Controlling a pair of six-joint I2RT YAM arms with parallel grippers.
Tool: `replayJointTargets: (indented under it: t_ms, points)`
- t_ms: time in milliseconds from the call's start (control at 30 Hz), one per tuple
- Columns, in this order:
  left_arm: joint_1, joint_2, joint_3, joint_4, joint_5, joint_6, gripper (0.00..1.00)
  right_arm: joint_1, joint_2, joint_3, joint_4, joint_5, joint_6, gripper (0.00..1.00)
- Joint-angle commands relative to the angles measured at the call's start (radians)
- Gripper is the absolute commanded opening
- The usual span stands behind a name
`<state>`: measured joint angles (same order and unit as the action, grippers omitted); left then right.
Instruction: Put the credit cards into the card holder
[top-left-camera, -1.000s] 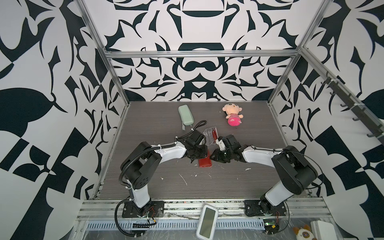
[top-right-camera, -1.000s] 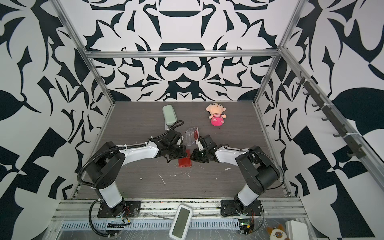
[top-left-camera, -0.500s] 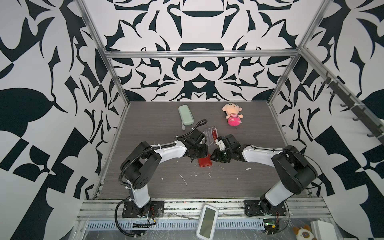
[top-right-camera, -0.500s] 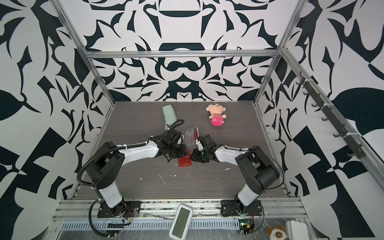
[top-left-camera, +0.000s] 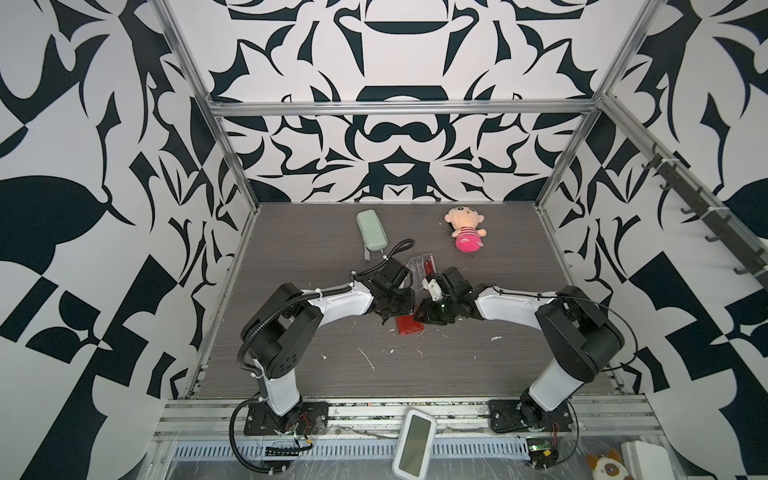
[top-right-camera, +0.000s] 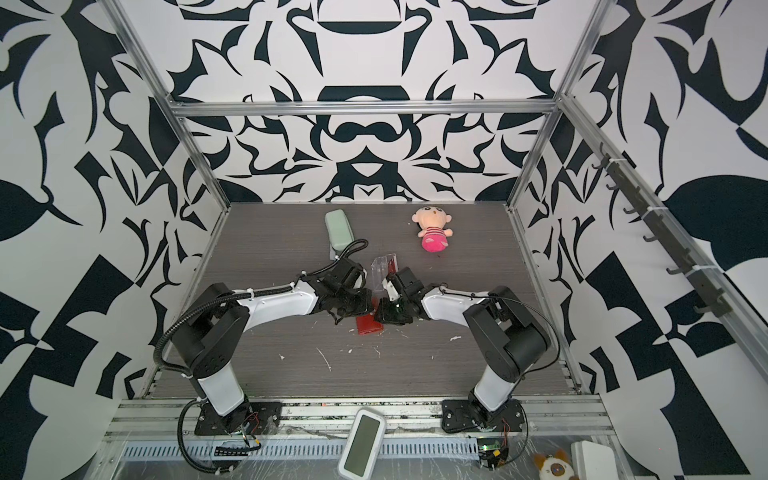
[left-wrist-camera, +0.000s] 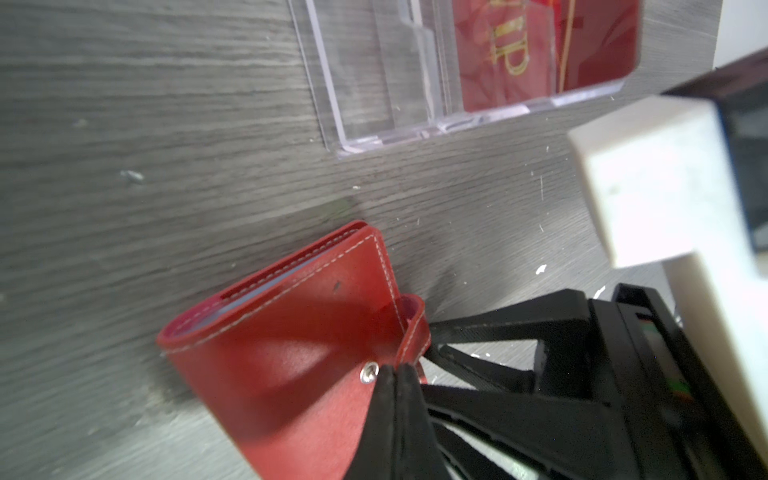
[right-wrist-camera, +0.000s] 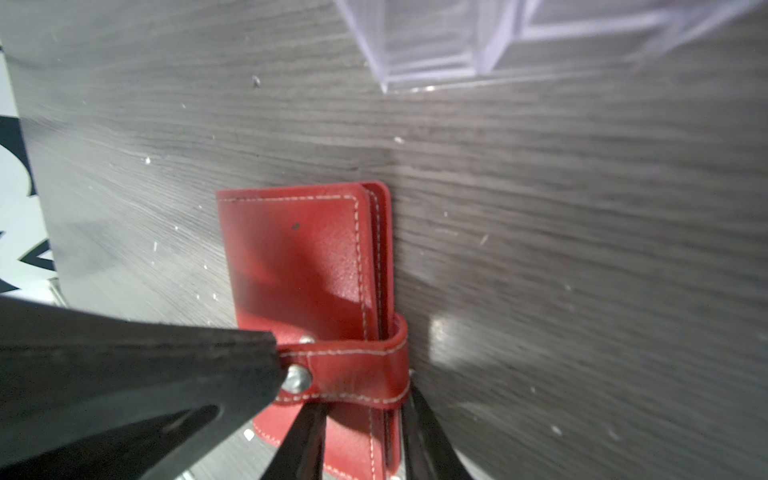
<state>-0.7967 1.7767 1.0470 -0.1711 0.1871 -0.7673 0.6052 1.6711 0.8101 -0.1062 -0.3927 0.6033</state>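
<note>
Red white-stitched card holder (right-wrist-camera: 299, 257), tab (right-wrist-camera: 353, 353) over edge, left pincer (left-wrist-camera: 395, 370) closed, right pincer (right-wrist-camera: 361, 411) open astride its edge

Your right hand (right-wrist-camera: 365, 399) has crept toward your left hand (left-wrist-camera: 394, 376) over the last second, nearly all of it in the last half second. In both top views the gap between the two wrists is narrower than it was. The white block (top-left-camera: 431, 286) on the right wrist has slid along with it, ending nearer the left hand and nearer the clear box (top-left-camera: 419, 266). The right forearm (top-left-camera: 507, 307) reaches a touch further out from its base to follow. The move is small, and it brings the right hand further onto the side of the card holder (top-left-camera: 409, 326) that faces it.
</note>
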Motion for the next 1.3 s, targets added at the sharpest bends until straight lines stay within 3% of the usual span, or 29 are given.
replayJointTargets:
  t_ms: [0, 933, 1267]
  points:
    - [0.006, 0.007, -0.013, -0.042, -0.019, -0.004, 0.0, 0.008, 0.02, 0.022, -0.089, 0.088, -0.022, 0.31]
    - [0.005, 0.049, -0.036, -0.044, -0.008, -0.03, 0.0, 0.019, 0.046, 0.054, -0.136, 0.121, -0.021, 0.29]
    - [0.005, 0.054, -0.042, -0.054, -0.02, -0.029, 0.0, 0.021, -0.083, 0.032, -0.09, 0.098, -0.023, 0.29]
